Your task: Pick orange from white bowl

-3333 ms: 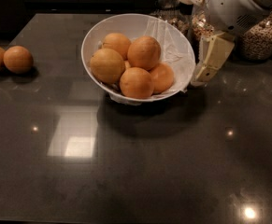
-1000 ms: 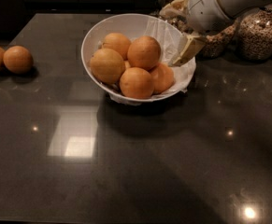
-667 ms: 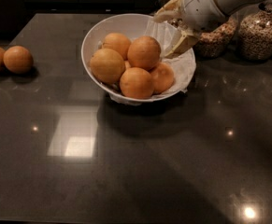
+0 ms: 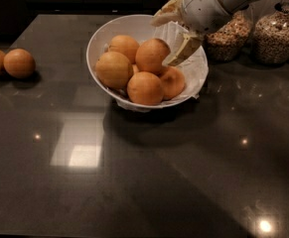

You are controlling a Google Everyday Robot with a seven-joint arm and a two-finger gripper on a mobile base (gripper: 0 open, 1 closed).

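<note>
The white bowl (image 4: 91,49), lined with crinkled white paper, stands at the back middle of the dark table and holds several oranges. The topmost orange (image 4: 152,55) is deep orange and sits high in the pile. My gripper (image 4: 167,36) reaches in over the bowl's right rim. It is open, with one finger above and behind this orange and the other finger (image 4: 181,51) just to its right, close to its peel. It holds nothing.
Two loose oranges (image 4: 18,62) lie at the table's left edge. Glass jars of grain (image 4: 278,34) stand behind and right of the bowl, close to my arm. The dark glossy table (image 4: 144,172) stretches toward the front.
My gripper has moved left and slightly down from outside the bowl's right rim to over the bowl, beside the topmost orange. The oranges and the bowl have not moved.
</note>
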